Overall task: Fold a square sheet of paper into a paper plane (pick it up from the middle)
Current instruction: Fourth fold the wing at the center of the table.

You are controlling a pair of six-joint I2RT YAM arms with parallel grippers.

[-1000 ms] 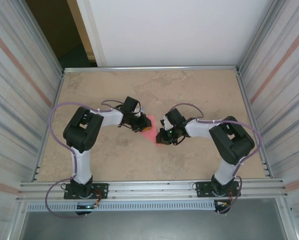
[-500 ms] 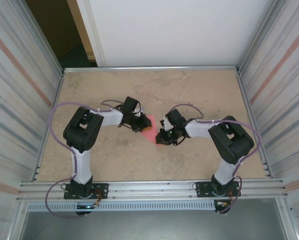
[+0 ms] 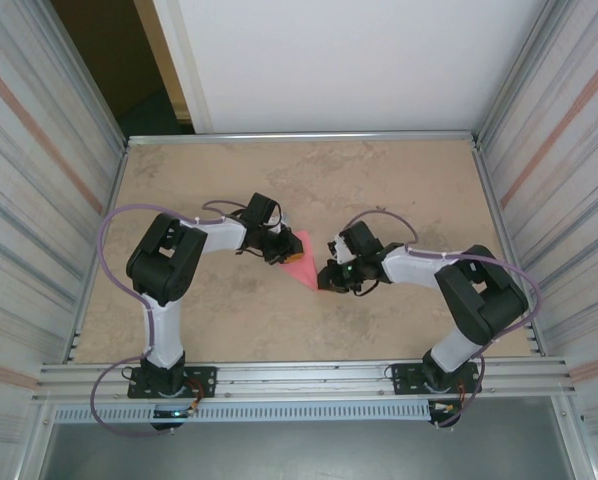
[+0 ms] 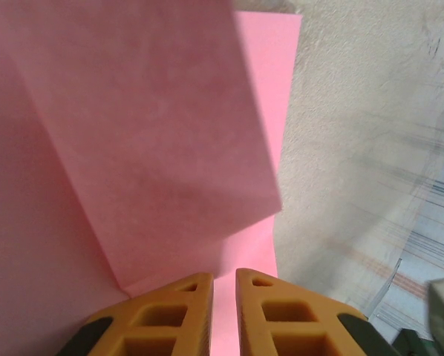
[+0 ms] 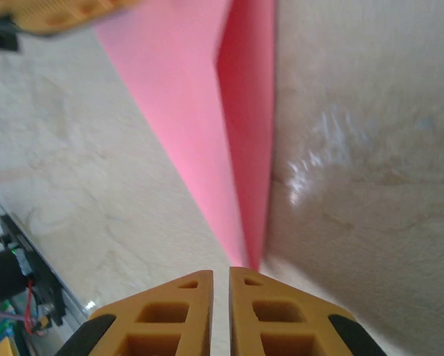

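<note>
Matt pink paper (image 4: 133,148) (creased), stone-look table (image 3: 379,180).

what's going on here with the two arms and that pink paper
Two robot arms are folding a pink sheet of paper into a plane on the table. The sheet is creased into a pointed wedge with a flap folded over. The left gripper is partly open on its wide end, with pink showing between the fingers. The right gripper is shut right at the narrow tip; whether it pinches the tip or only presses there is unclear.
</note>
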